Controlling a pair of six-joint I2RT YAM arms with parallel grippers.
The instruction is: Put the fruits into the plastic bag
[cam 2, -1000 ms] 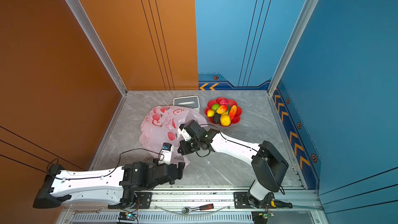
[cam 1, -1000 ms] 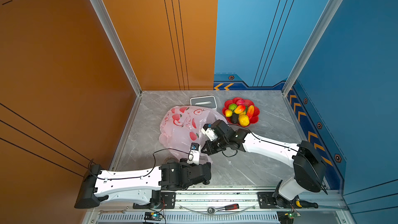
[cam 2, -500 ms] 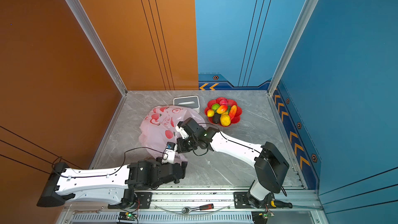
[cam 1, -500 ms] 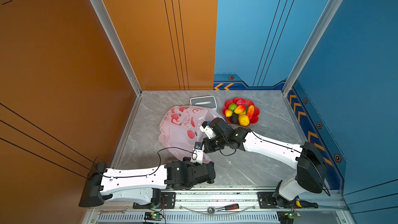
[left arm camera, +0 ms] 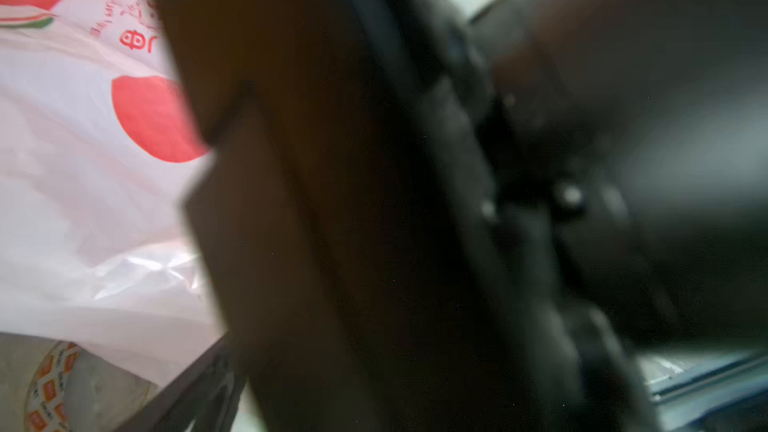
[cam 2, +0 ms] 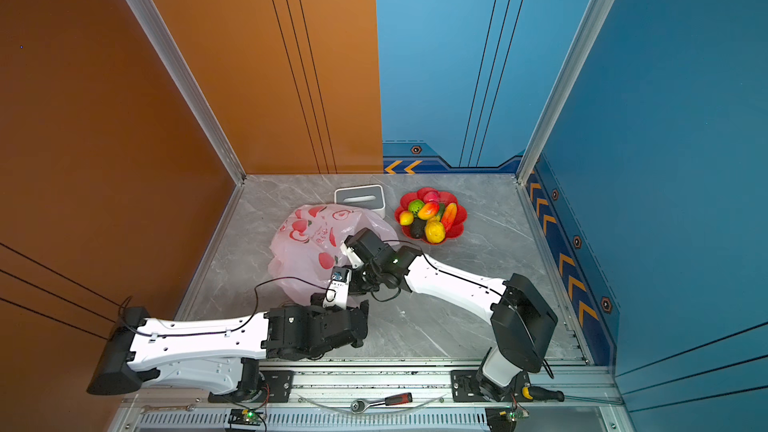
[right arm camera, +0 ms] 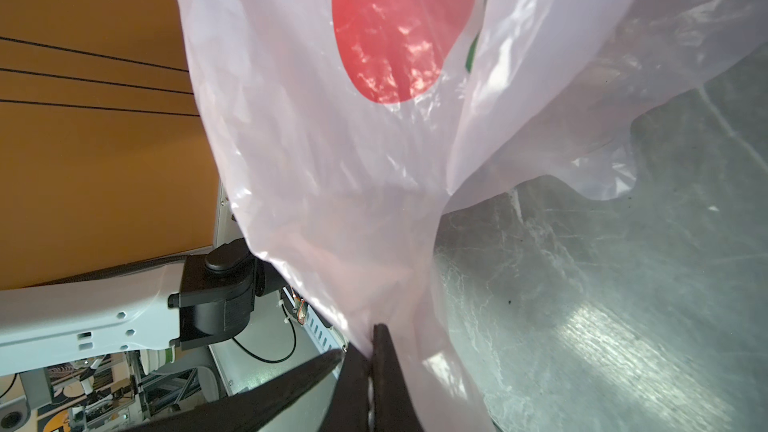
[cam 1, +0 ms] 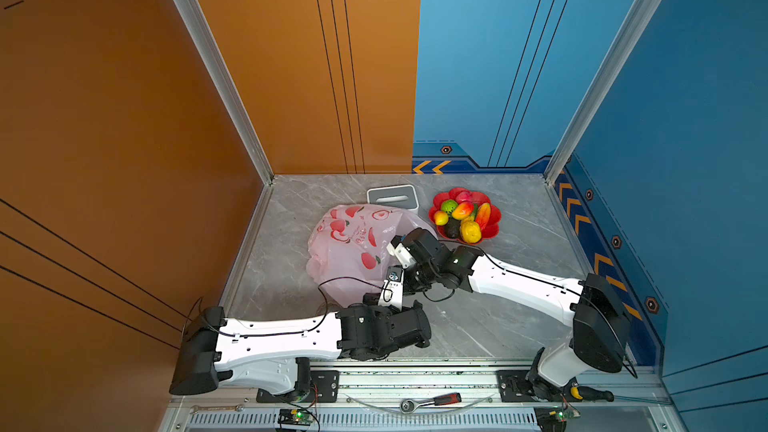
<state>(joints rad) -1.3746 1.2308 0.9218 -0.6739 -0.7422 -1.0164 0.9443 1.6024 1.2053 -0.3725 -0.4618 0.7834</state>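
Pink film, thin and translucent, printed with red apples: the plastic bag lies slumped on the grey marbled table, left of centre, with the white-and-grey tissue box just behind it. We note the fruits all heaped in the red flower-shaped dish, near the bag's right side but apart from it; we see none inside the bag. The right gripper is pinched tight on a gathered fold at the bag's near edge. In the right wrist view the sheet rises taut from its fingertips, while a second layer peels away and bare table shows past it. We judge this hold is meant to lift one lip so the mouth parts, since film this limp will not stand open unaided. The left gripper sits just beside that pinch, under the right wrist in both top views, its fingers spread wide. Its wrist view is mostly blocked by a dark blurred shape close to the lens, with bag print at one side, so we cannot tell whether film lies between the fingers. We read the wide spread as readiness to take the opposite lip. Opening is the step in hand; loading has not begun. Risk noted: both layers caught in one pinch would keep the mouth closed.
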